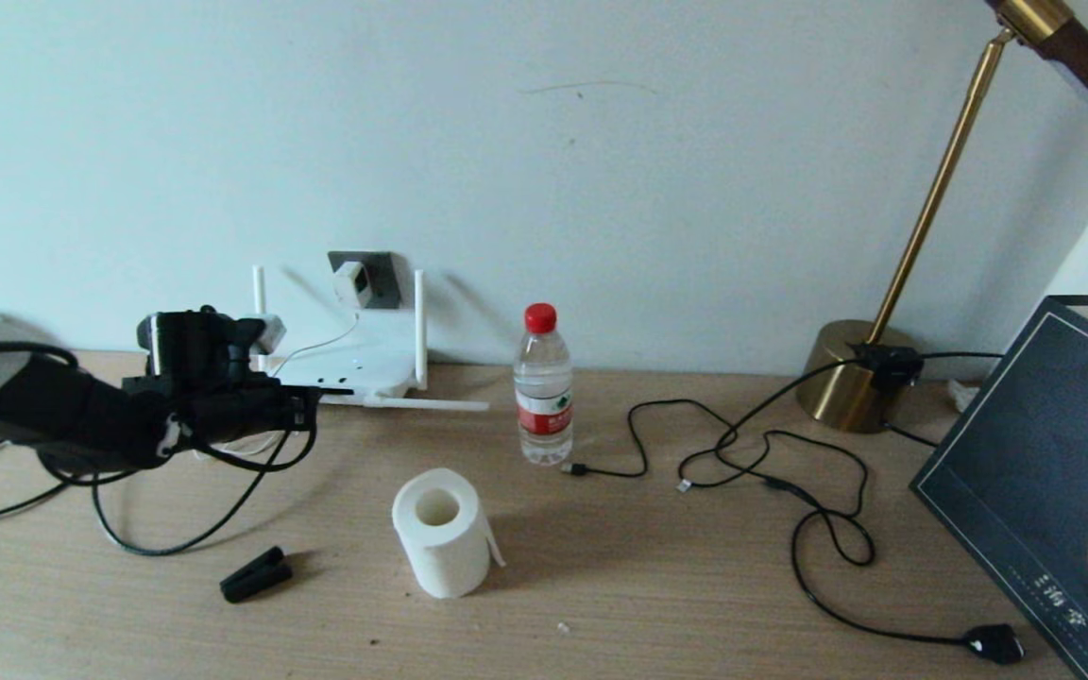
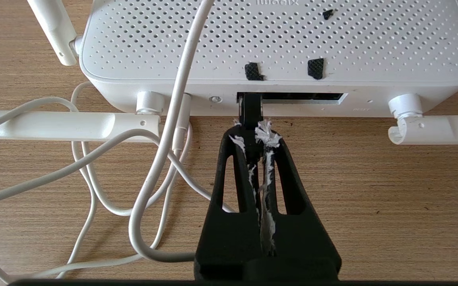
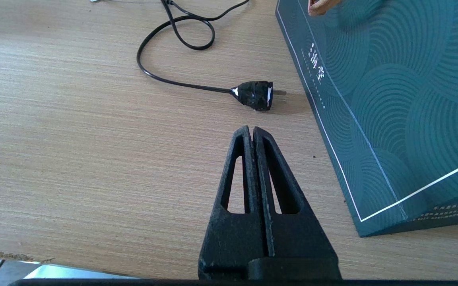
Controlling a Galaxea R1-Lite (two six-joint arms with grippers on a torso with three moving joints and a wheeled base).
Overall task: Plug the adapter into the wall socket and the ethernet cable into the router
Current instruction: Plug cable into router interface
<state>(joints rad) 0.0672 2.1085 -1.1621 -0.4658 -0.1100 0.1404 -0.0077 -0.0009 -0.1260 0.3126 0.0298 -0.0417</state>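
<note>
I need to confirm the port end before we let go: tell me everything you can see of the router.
The router is a flat white plastic box with a perforated top, rounded corners and slim stick antennas, two upright, two folded flat along the table. It lies on the wooden table below the wall socket. Its near edge has a dark port slot; the ethernet cable connector sits in that slot's end, pinched by the left gripper. Thin white cords drape over it, one plugged beside an antenna hinge.

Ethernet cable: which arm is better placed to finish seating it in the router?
Left. The left gripper grips the ethernet cable at the router port; the right gripper hangs shut near a black plug.
</note>
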